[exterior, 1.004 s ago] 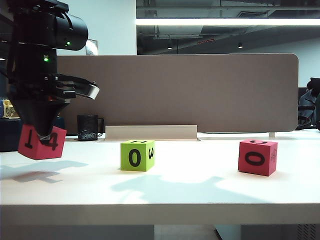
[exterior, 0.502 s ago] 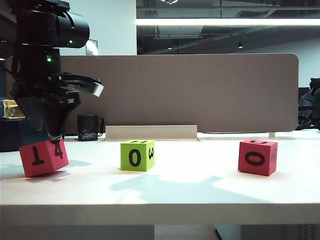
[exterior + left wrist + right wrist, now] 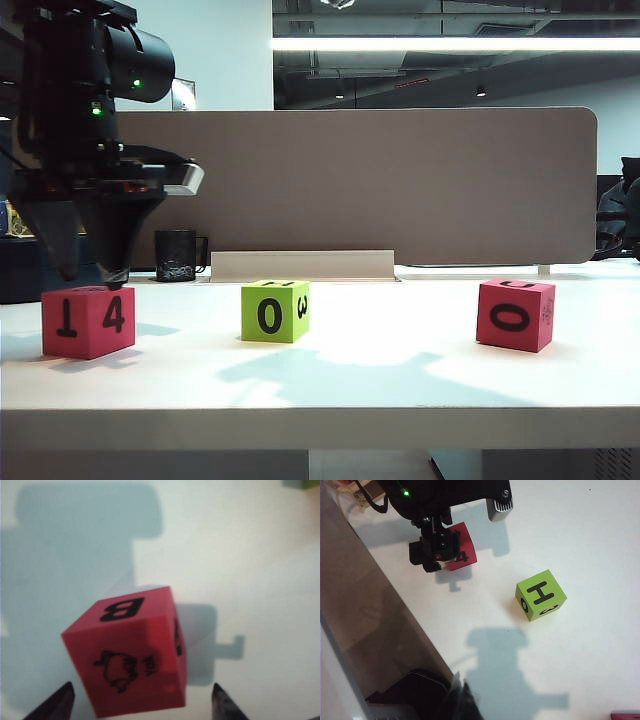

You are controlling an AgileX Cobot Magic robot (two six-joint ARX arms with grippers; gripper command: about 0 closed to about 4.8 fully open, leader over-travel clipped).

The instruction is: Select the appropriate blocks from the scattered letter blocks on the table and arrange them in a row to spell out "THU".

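The left pinkish-red letter block [image 3: 88, 321] rests flat on the table [image 3: 380, 380], showing "T" upside down and "4" on its front faces. My left gripper [image 3: 90, 272] hangs just above it, open, its fingertips [image 3: 116, 274] clear of the block. In the left wrist view the same block [image 3: 131, 655] shows "B" and a picture, lying between the spread fingertips [image 3: 62, 700] without touching them. The lime-green block [image 3: 274, 310] stands mid-table with "H" on top [image 3: 540, 595]. The second pinkish-red block [image 3: 514, 314] sits to the right. My right gripper [image 3: 463, 700] is shut and empty, high over the table.
A beige partition [image 3: 380, 180] closes off the back of the table, with a black mug [image 3: 178, 255] and a low white ledge [image 3: 300, 265] in front of it. The thick front edge [image 3: 320, 425] of the table runs across the near side.
The left gripper lowered the tilted pinkish-red block onto the table and opened. The block now lies flat and free. The other blocks and the right arm stayed put.
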